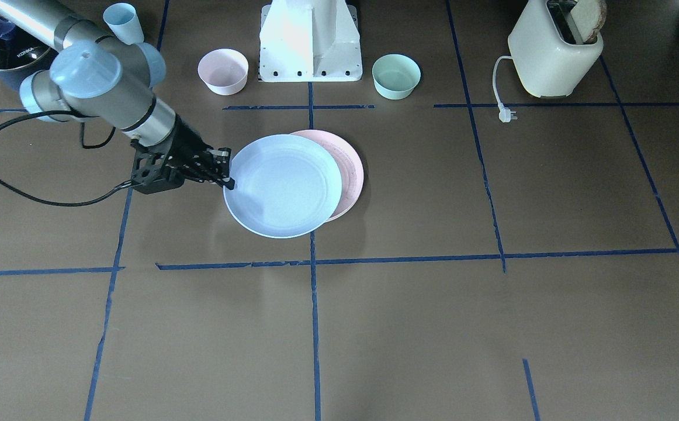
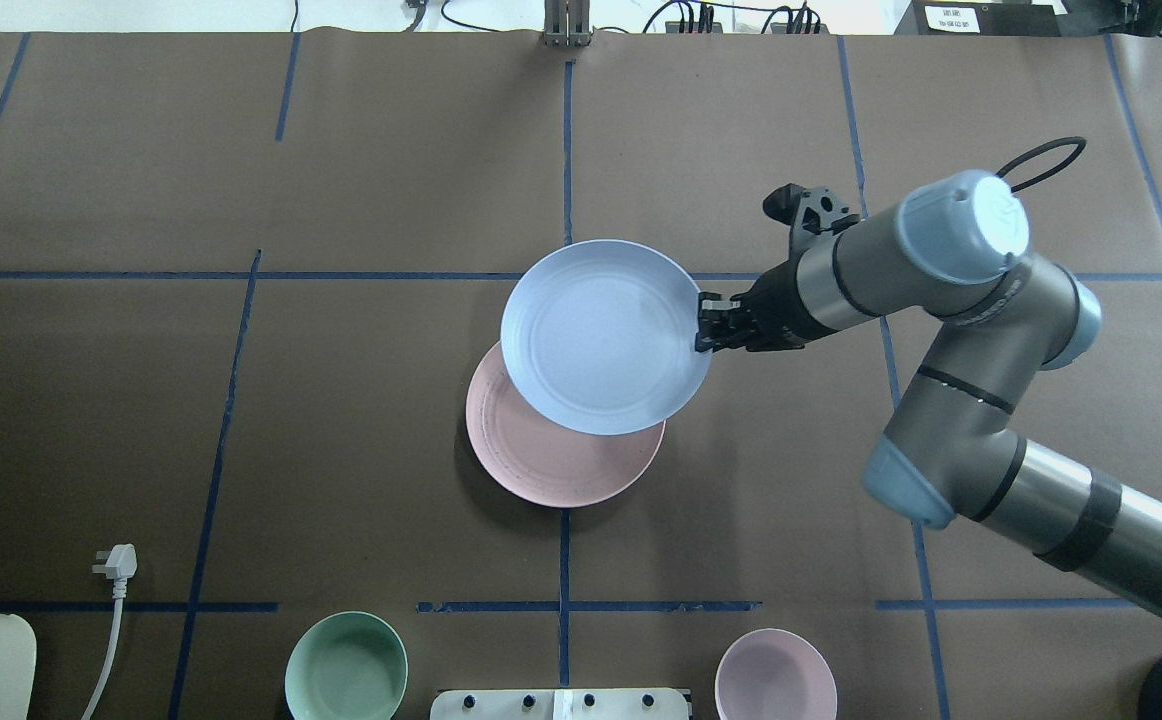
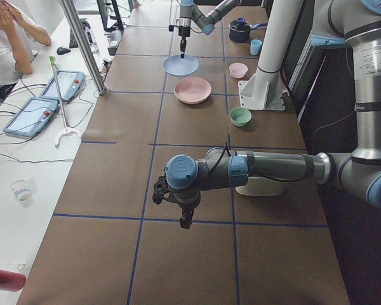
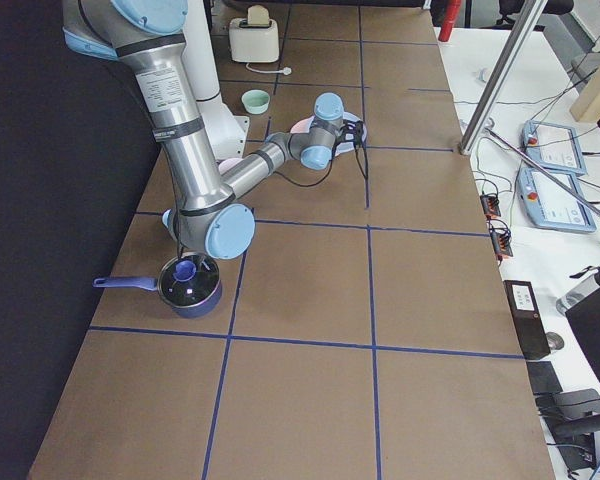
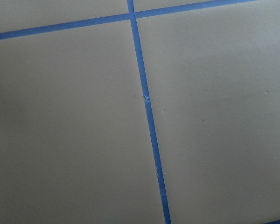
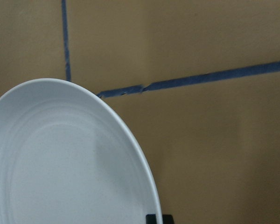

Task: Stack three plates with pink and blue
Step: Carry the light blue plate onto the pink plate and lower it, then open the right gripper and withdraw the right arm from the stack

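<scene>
Brown paper crossed with blue tape lines covers the table (image 2: 341, 150). The right arm (image 2: 941, 250) reaches in over it toward the middle, and the left arm (image 3: 273, 168) stretches low across the near end in the left-side view. Its wrist camera sees nothing but paper and tape.

A cream toaster (image 1: 553, 55) stands off on the left arm's side, near the robot's base.

At the centre, the pale blue plate (image 2: 603, 335) is pinched by its rim in the right gripper (image 2: 706, 325) — jaws closed on the edge — and is held about level, up off the table. From above it overlaps the pale pink plate (image 2: 551, 465), which lies flat on the paper and sits offset toward the robot.

The left gripper (image 3: 185, 219) hangs pointing down over bare paper, well apart from the plates — I cannot tell how its jaws stand.

A small pink bowl (image 1: 223, 71) and a mint-green bowl (image 1: 396, 76) flank the robot's base, and the toaster's white plug (image 1: 507, 115) lies loose on the table.
</scene>
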